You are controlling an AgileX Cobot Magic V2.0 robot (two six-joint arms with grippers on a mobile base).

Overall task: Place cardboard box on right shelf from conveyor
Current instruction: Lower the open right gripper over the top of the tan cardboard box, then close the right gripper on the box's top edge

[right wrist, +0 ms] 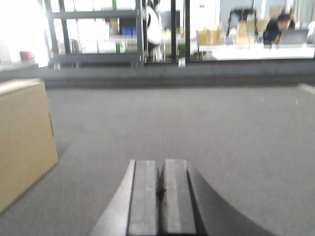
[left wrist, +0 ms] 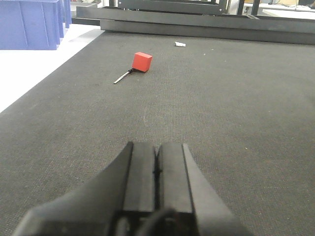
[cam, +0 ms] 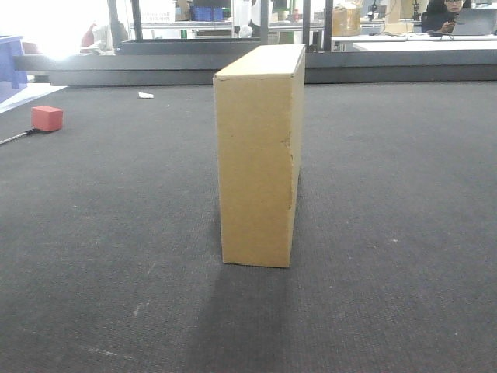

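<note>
Front view: cardboard box point(cam: 258, 155) on edge on conveyor point(cam: 388, 233); probably light, stiff, tippy. Left gripper point(left wrist: 157, 148), right gripper point(right wrist: 161, 166) pinched together, empty. Squeeze broad faces two-armed.

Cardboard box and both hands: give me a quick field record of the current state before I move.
cardboard box: upright on a narrow side on the conveyor, not held
left hand: shut, empty, low over the belt; box not in its wrist view
right hand: shut, empty; box is to its left, apart from it
red cube: on the belt ahead of the left hand, a thin rod beside it
blue bin: off the belt, far left
task status: box not yet grasped
</note>
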